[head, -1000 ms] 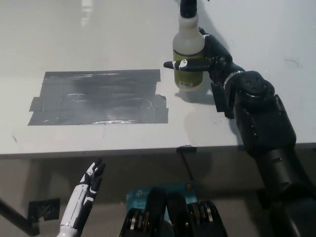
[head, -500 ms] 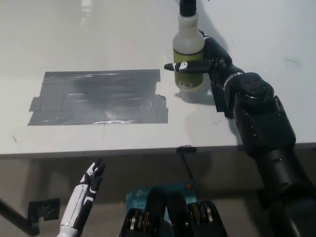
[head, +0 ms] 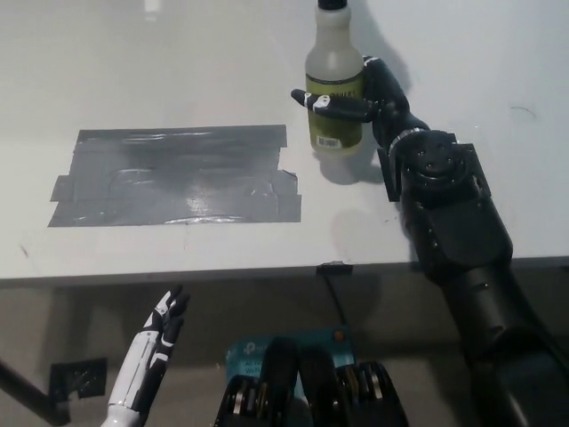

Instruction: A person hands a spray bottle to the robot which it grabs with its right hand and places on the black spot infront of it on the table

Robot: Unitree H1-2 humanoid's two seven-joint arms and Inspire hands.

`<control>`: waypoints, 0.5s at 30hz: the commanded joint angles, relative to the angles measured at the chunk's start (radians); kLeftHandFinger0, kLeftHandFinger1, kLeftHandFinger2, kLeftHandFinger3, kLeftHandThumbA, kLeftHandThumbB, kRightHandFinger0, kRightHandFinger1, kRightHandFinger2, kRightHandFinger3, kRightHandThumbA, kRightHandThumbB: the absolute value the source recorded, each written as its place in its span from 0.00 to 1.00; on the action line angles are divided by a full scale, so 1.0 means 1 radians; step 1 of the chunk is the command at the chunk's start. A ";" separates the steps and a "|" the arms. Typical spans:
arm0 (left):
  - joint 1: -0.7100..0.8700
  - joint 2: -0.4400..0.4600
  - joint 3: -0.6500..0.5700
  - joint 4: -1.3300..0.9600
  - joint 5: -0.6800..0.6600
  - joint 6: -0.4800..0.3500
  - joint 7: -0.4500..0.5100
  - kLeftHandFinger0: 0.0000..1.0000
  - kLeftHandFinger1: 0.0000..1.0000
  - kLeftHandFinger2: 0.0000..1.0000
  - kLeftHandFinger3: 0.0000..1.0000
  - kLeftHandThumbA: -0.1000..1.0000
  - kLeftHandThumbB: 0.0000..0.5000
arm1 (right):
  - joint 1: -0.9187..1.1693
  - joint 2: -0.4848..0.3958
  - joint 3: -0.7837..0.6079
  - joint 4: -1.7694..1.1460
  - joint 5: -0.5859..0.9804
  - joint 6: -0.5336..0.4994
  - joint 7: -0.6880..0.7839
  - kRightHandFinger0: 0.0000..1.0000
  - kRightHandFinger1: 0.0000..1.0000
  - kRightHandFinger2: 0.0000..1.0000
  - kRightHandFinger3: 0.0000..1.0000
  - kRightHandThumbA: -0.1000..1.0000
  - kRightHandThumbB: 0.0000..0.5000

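Since a second ago the translucent plastic spray bottle with yellow-green liquid [head: 333, 93] has shifted slightly up and away on the white table [head: 178, 53], upright, carried by the black right hand [head: 369, 98] whose fingers wrap its body. It is right of the dark grey taped patch [head: 173, 173] (the target), apart from it. The carry is underway; next comes a leftward sweep. The white left hand [head: 160, 334] rests below the table edge, fingers loosely apart

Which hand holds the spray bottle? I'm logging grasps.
The black right hand, wrapped around the spray bottle above the table; the white left hand hangs below, holding nothing.
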 commanded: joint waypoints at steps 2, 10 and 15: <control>0.002 0.006 0.005 -0.042 0.004 -0.004 -0.006 1.00 1.00 1.00 1.00 1.00 0.01 | -0.030 0.004 -0.018 -0.073 -0.009 -0.099 -0.047 0.04 0.28 0.49 0.42 0.89 0.78; 0.015 0.009 0.006 -0.040 0.010 -0.009 -0.003 1.00 1.00 1.00 1.00 1.00 0.00 | 0.014 -0.034 -0.048 -0.126 -0.043 -0.215 -0.120 0.18 0.29 0.51 0.47 0.98 0.94; 0.027 0.011 0.008 -0.035 0.006 -0.026 -0.002 1.00 1.00 1.00 1.00 1.00 0.00 | 0.043 -0.085 -0.101 -0.124 -0.041 -0.285 -0.168 0.00 0.21 0.45 0.49 1.00 0.81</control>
